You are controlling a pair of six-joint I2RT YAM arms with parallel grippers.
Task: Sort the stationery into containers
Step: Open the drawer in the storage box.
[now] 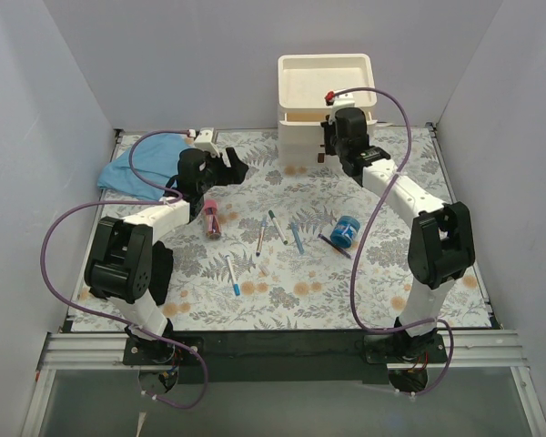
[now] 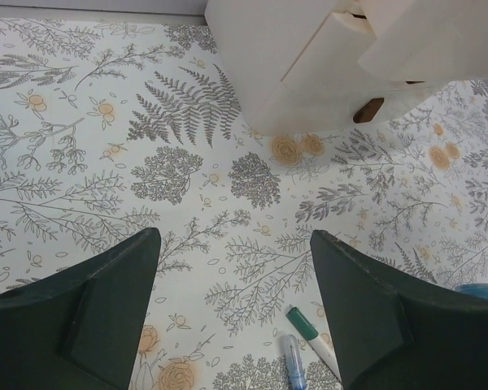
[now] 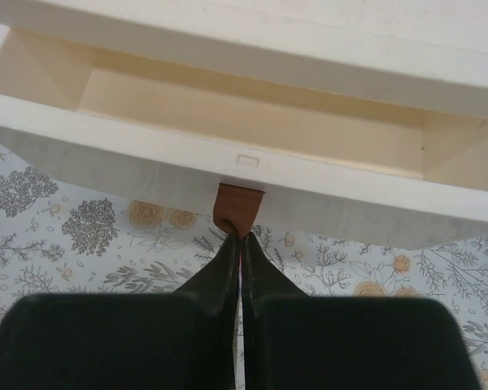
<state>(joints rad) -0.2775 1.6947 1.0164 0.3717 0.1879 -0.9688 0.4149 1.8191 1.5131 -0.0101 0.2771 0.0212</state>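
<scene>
**Right gripper.** The right gripper (image 3: 240, 240) is at the front of the cream-white drawer unit (image 1: 326, 68), which stands at the far side of the table (image 1: 255, 305). Its fingers are pressed together with no gap between them. Their tips touch the lower end of the reddish-brown handle (image 3: 238, 207) of one drawer (image 3: 252, 122). We cannot tell whether any part of the handle is caught between the tips. That drawer stands pulled out, and the part of its interior we can see holds nothing. We cannot settle which drawer of the stack it is.

**Left gripper.** The left gripper (image 2: 236, 325) hangs above the table, left of the unit and apart from it. Its fingers are spread wide and only the floral surface lies between them. It holds nothing.

**Stationery.** All the stationery we can see lies on the table, well apart from the unit.
- Four thin pens (image 1: 232, 275) are scattered near the middle. Two of them, one green-capped and one blue-capped, show just below the left gripper in its wrist view.
- The pink tube (image 1: 212, 219) lies left of the pens, near the left arm.
- The blue tape roll (image 1: 346, 230) sits right of the pens.
- A dark marker (image 1: 332, 243) lies just beside the roll, on its near-left side.

**Other items.** A blue cloth (image 1: 132, 171) lies crumpled at the far left of the table.
</scene>
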